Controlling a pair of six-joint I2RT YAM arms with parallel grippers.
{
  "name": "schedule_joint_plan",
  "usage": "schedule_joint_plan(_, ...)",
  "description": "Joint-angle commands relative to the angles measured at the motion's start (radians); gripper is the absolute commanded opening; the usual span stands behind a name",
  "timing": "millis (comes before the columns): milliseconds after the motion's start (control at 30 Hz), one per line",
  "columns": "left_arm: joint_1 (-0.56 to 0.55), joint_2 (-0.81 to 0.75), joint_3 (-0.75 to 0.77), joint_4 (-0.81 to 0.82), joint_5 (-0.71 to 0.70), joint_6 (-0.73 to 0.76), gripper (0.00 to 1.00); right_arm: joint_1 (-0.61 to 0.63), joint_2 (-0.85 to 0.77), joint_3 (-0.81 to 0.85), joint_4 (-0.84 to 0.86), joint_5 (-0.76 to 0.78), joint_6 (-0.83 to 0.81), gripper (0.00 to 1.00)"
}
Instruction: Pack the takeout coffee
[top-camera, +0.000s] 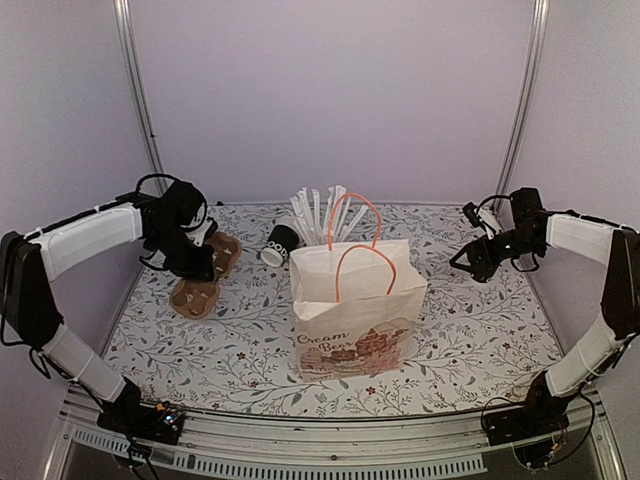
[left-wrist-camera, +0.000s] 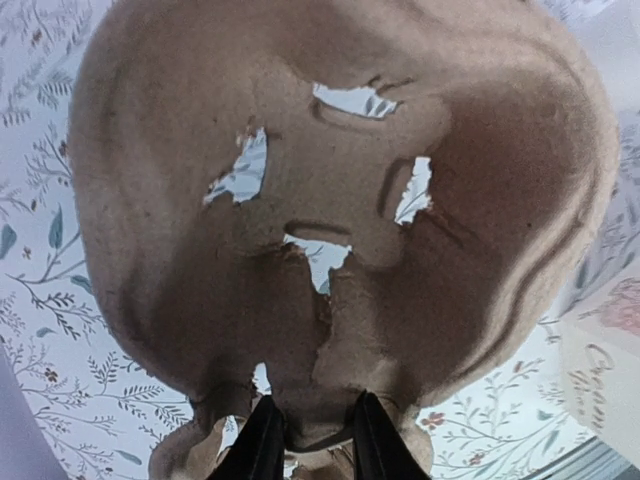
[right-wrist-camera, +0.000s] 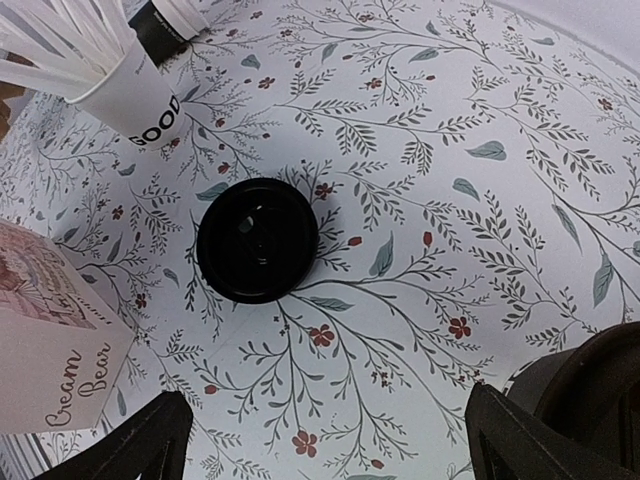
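left gripper (left-wrist-camera: 317, 445): our fingers are close together and pinch the tray (left-wrist-camera: 330, 180) by its narrow middle.
right gripper (right-wrist-camera: 325, 440): our fingers are wide apart and hold nothing. it hangs over the table, to the right of the bag.
coffee: it lies on its side on the table (right-wrist-camera: 450, 150) with its lid on, near the bag (top-camera: 355, 300) but not in it.
why: we think the narrow middle is the easy spot to grab the tray. we think the open hand waits to take the coffee.
bag: it stands open on top, we think for dropping things in.
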Motion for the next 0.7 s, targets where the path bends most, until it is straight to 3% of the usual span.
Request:
schedule_joint_plan(0,-0.044,-0.153,0.111,-0.007,0.107,-0.03,0.24,-0.003,-0.061,0.026,-0.012,-0.121,-0.02,0.99)
schedule_joint_plan(233,-0.225,-0.302,0.284,0.145,0.186,-0.083,0.2,-0.003,-0.217,0.011,-0.013,-0.261,-0.082,0.99)
schedule_joint_plan(467,-0.512,-0.263,0.39,0.365,0.199,-0.023,0.21,0.027,-0.298,-0.002,-0.051,-0.357,-0.125,0.99)
schedule_joint_plan(667,-0.623,-0.164,0.41,0.55,0.304,0.034,0.21,0.034,-0.322,-0.084,0.011,-0.323,-0.13,0.99)
